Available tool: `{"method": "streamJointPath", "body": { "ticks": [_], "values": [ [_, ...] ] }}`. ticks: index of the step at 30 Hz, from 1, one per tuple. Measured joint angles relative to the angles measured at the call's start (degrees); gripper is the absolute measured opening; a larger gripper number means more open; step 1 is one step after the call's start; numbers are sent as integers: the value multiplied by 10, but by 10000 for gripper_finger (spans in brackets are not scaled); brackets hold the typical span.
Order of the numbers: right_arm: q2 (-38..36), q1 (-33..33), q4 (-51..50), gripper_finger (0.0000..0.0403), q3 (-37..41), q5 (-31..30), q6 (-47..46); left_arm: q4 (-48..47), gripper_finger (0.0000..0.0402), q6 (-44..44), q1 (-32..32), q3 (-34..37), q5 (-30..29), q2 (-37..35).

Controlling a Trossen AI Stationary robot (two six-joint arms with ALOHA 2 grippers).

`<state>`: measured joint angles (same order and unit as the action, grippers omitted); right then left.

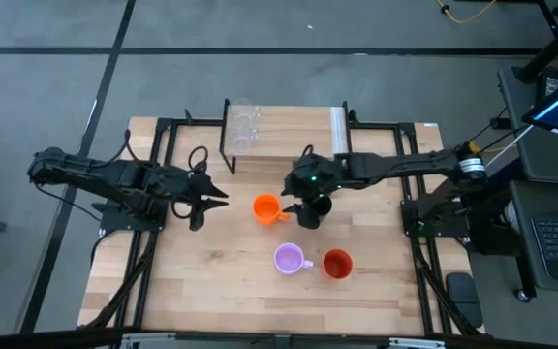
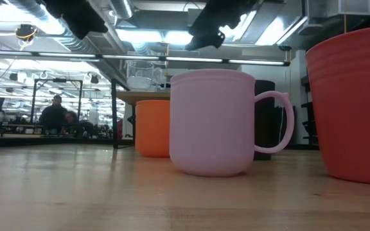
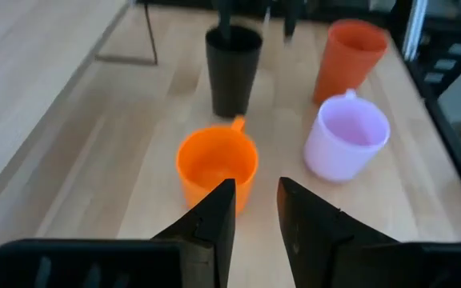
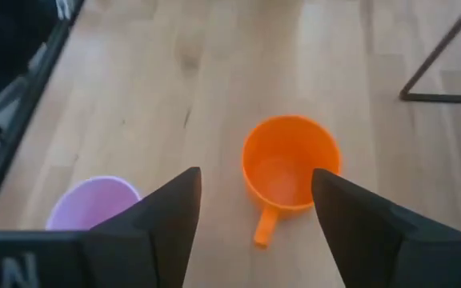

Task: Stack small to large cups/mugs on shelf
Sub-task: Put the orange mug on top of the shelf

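An orange handled mug (image 1: 266, 207) stands upright on the table's middle, and a taller black cup (image 1: 315, 210) stands just to its right. A lilac handled mug (image 1: 289, 259) and a red-orange cup (image 1: 337, 263) stand nearer the front edge. Two clear glass cups (image 1: 242, 126) stand on the left end of the shelf (image 1: 289, 121) at the back. My left gripper (image 1: 216, 199) is open, left of the orange mug (image 3: 216, 164) and pointing at it. My right gripper (image 1: 301, 197) is open just right of the orange mug (image 4: 290, 168), above the table and pointing at the mug.
The shelf's black wire legs (image 4: 442, 56) stand on the table behind the mugs. The bare wooden tabletop (image 1: 201, 281) stretches along the front left. The lilac mug (image 2: 214, 122) and the red-orange cup (image 2: 355, 102) stand close to the low camera.
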<state>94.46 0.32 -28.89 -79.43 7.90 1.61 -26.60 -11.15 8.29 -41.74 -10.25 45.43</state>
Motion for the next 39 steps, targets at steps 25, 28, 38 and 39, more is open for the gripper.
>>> {"method": "streamJointPath", "body": {
  "ticks": [25, 28, 38, 39],
  "values": [
    [228, 21, -69, 234, -153, -8, 50, 132, 89, -3, 26, 124, -58, -47],
    [238, 21, -81, 234, -164, -9, 52, 131, 89, -3, 26, 124, -58, -47],
    [271, 20, -75, 234, -165, -37, 51, 128, 89, -3, 26, 124, -58, -47],
    [274, 20, -72, 234, -165, -37, 51, 127, 89, -3, 26, 124, -58, -47]
  ]
}}
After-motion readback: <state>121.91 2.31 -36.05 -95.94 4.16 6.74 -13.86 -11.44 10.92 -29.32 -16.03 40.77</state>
